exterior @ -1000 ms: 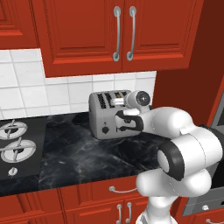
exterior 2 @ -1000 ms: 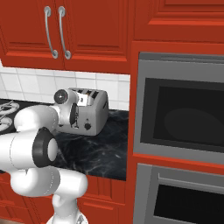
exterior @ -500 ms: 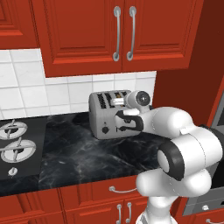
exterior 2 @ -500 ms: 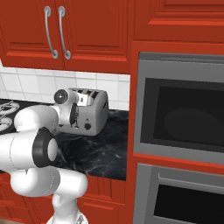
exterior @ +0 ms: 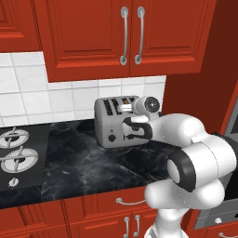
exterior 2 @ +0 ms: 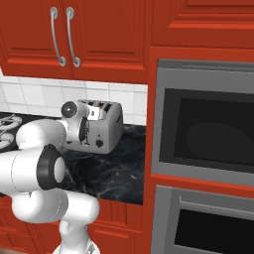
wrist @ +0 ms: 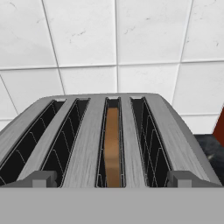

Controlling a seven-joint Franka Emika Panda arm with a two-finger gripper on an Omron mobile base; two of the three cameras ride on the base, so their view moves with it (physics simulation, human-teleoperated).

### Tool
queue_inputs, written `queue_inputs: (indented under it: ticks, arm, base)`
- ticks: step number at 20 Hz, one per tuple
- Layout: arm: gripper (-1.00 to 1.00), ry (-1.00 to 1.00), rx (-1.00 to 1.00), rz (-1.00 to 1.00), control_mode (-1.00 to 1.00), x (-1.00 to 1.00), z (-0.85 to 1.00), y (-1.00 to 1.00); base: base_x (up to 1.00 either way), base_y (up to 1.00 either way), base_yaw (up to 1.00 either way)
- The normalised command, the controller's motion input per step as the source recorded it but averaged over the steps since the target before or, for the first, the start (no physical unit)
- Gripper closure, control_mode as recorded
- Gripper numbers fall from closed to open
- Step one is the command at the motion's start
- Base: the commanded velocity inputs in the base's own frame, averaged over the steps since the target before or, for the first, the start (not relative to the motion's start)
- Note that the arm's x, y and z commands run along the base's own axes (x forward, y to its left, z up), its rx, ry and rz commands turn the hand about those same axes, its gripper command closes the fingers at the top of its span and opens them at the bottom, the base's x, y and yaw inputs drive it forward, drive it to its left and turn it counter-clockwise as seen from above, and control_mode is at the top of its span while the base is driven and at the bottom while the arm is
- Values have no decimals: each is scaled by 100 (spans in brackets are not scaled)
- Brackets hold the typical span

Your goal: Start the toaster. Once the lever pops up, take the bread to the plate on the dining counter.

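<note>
The robot's gripper [exterior: 128, 129] hangs at the front face of the toaster [exterior: 111, 116] on the black marble desk [exterior: 83, 162], fingers spread wide and grasping nothing. The bread [wrist: 112, 144] sits sunk in the third slot from the left in the hand view, its long axis running away from the fingers, which look set for the lever

A kitchen: red cabinets [exterior: 116, 37], stove burners [exterior: 16, 158], built-in oven [exterior 2: 203, 129].
</note>
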Motion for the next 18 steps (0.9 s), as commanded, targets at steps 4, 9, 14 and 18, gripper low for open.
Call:
queue_inputs:
  ticks: [4,9,14,18]
  arm:
    - [-100,0,0,0,-100,0,0,0]
    - [-100,0,0,0,-100,0,0,0]
    - [-100,0,0,0,-100,0,0,0]
    - [-100,0,0,0,-100,0,0,0]
  base:
    - [0,0,0]
    - [0,0,0]
    - [0,0,0]
    - [0,0,0]
